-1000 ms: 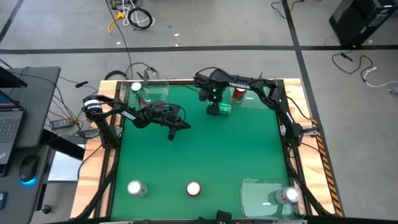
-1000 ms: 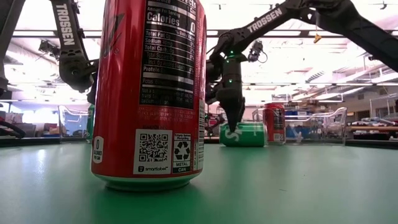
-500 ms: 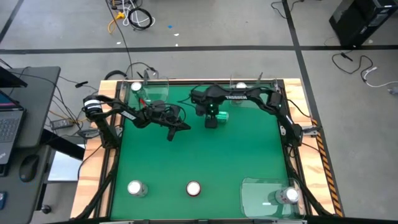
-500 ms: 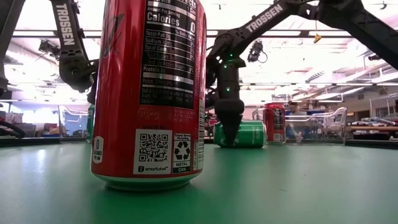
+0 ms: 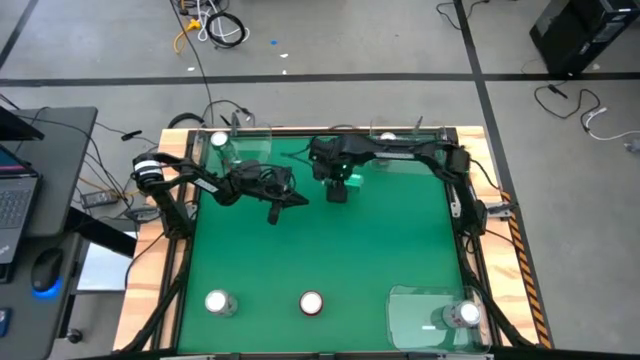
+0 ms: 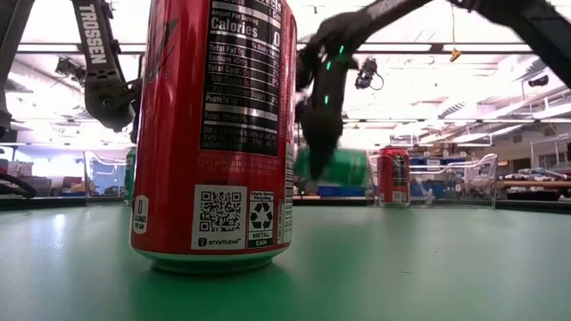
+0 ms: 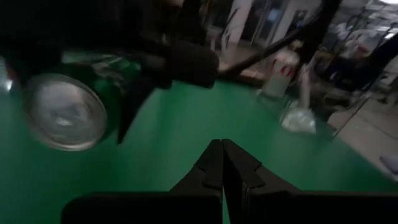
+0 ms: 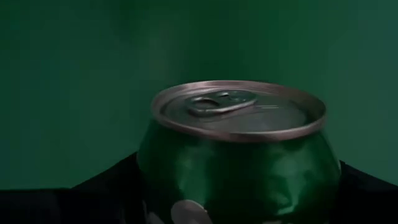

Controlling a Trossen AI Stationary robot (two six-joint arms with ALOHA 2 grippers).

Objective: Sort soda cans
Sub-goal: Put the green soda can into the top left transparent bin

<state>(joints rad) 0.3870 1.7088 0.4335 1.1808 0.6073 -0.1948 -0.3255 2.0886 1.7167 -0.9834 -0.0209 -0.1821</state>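
I'm carrying a green can (image 8: 239,155) clamped in the right gripper (image 5: 338,185), lifted over the mat's far middle; left gripper (image 5: 275,212) is idling pinched together nearby; next I'm judging it needs moving to the far-left tray (image 5: 250,148), beside its green mate.

This is a robotics lab or workshop. A green-topped table (image 5: 320,250) in a wooden frame stands on bare grey concrete crossed by dark tape lines, with loose cables (image 5: 215,25) at 11 o'clock, a laptop desk (image 5: 25,185) at 9 o'clock, and ceiling strip lights beyond.
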